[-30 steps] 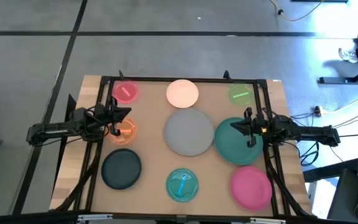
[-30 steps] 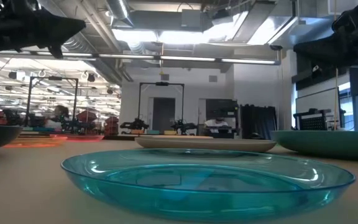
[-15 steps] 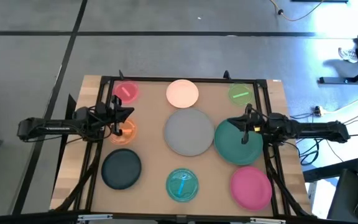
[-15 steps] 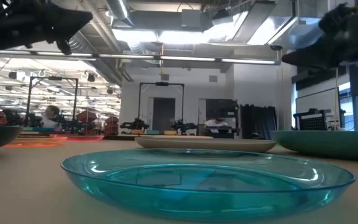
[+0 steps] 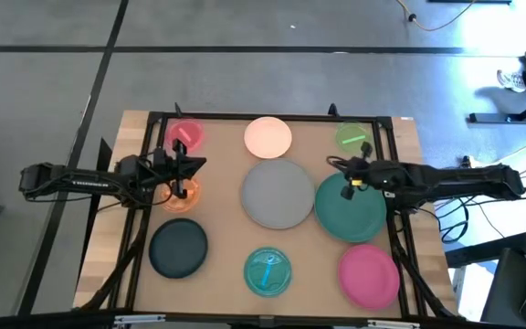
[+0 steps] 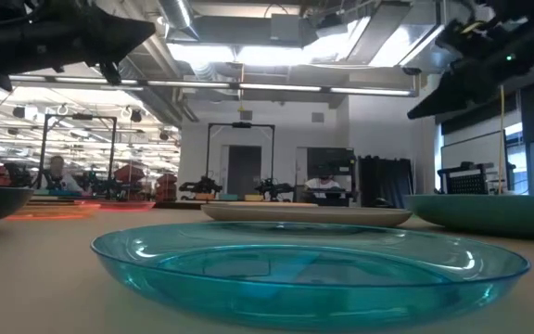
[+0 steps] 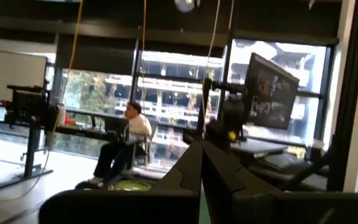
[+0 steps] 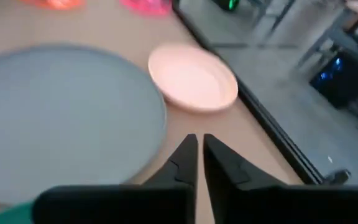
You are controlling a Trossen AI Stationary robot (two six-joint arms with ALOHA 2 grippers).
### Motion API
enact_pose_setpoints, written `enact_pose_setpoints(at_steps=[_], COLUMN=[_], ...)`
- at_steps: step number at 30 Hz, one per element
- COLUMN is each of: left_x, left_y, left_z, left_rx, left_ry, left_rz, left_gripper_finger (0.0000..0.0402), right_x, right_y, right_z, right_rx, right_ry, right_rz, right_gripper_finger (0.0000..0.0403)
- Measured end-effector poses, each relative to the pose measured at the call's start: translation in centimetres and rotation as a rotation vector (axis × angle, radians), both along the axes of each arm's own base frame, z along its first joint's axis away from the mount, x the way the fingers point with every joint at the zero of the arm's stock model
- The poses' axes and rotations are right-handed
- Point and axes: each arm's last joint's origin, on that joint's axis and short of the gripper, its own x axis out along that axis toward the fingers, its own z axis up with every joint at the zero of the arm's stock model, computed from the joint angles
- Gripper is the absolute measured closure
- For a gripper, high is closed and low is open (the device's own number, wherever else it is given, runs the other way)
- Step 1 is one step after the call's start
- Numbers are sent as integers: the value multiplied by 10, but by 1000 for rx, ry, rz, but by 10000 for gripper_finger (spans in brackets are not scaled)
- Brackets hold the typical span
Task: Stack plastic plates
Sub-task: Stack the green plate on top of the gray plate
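Since the earlier frame both arms have pushed inward: in the high view the right gripper (image 5: 338, 164) has slid from over the teal plate (image 5: 352, 210) twd its upper-left rim, near the gap to the grey plate (image 5: 277, 193), while the left gripper (image 5: 193, 164) has edged fwd above the orange plate (image 5: 183, 192), just below the small pink plate (image 5: 184, 134). Nothing stacked yet; pale pink plate (image 5: 268, 137), green plate (image 5: 353, 137), navy plate (image 5: 178, 249), light blue plate (image 5: 268, 271) and magenta plate (image 5: 369, 276) all lie singly on the bench (image 5: 226, 238). Low view: light blue plate fills the foreground, both arms hang high, neither touching a plate. Left wrist view: fingers pressed together, empty, pointed level into the room where a seated person (image 7: 124, 146) shows. Right wrist view: fingers nearly closed, holding nothing, aimed over bare bench between grey plate and pale pink plate. Judgement: still the approach step, 1st pick not begun. Next move prob needs the right gripper to spread, drop to a rim, and pinch it w/o sliding the plate.
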Motion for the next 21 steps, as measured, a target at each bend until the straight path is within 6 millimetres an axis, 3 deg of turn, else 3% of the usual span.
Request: enact_pose_setpoints(at_steps=[4, 11, 15, 21], left_x=[-2, -2, -2, -2], left_y=[1, 1, 1, 1], left_z=[4, 3, 3, 3], left_rx=[-49, -52, -60, -77], left_ry=[-55, -51, -51, -57], left_rz=[21, 28, 25, 18], left_gripper_finger=[399, 399, 399, 399], right_x=[10, 30, 40, 48], right_y=[-9, -31, -48, -67], right_z=[1, -6, -18, -46], right_rx=[82, 304, 322, 319], right_ry=[121, 365, 523, 706], right_rz=[-26, 79, 79, 114], right_gripper_finger=[313, 213, 195, 202])
